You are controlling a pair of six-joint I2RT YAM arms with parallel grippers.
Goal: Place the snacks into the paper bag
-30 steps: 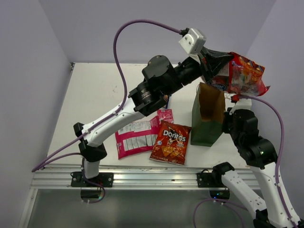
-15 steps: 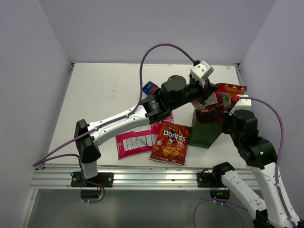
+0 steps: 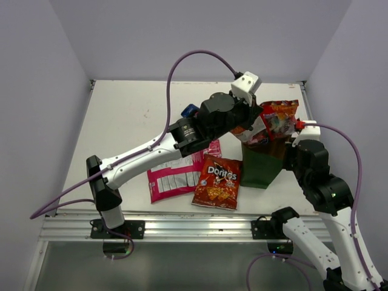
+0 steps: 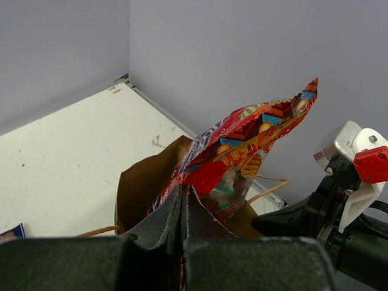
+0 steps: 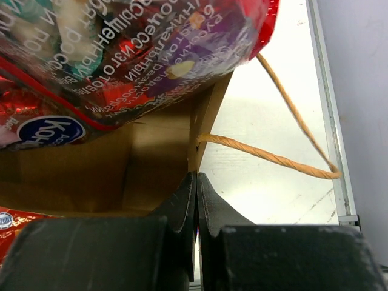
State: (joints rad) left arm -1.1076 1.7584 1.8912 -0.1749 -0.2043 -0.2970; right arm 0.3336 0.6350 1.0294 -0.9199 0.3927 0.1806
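Frame centre: my left gripper (image 4: 183,212) pinches the red chip bag (image 4: 242,142) above the paper bag (image 4: 142,182), while my right gripper (image 5: 196,182) clamps its rim steady.

From above, the left arm (image 3: 151,151) covers most of the blue bag (image 3: 190,110) and part of the small pink sachet (image 3: 212,145). The red chip bag (image 3: 277,118) has its lower end in sight above the paper bag (image 3: 262,170). The right pincer (image 5: 197,182) cannot be made out from above, and its own camera cuts the chip bag off at the top edge.
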